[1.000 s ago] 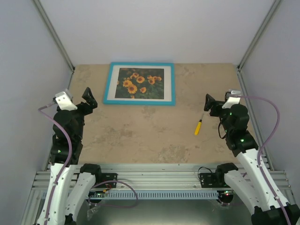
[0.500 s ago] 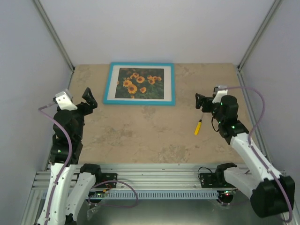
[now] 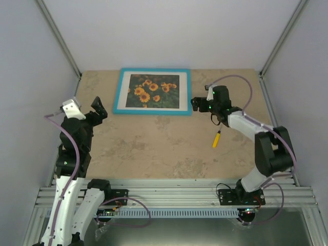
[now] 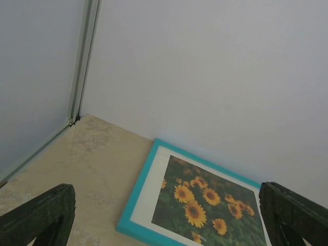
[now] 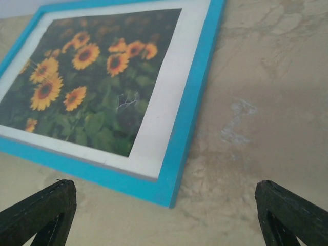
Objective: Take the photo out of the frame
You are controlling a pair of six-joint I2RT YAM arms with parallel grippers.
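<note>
The turquoise frame (image 3: 152, 109) lies face up at the back of the table, the sunflower photo (image 3: 154, 91) inside it behind a white mat. It also shows in the left wrist view (image 4: 137, 197) and the right wrist view (image 5: 190, 118), with the photo (image 5: 87, 77) there too. My right gripper (image 3: 195, 104) is open and empty, right next to the frame's near right corner. My left gripper (image 3: 97, 109) is open and empty, left of the frame and apart from it.
A small yellow-handled screwdriver (image 3: 217, 138) lies on the table right of centre, near my right arm. White walls with metal corner posts close in the back and sides. The tabletop is beige stone pattern.
My right arm has swung left and forward, from the right side of the table to the frame's near right corner. The left arm has barely moved.
</note>
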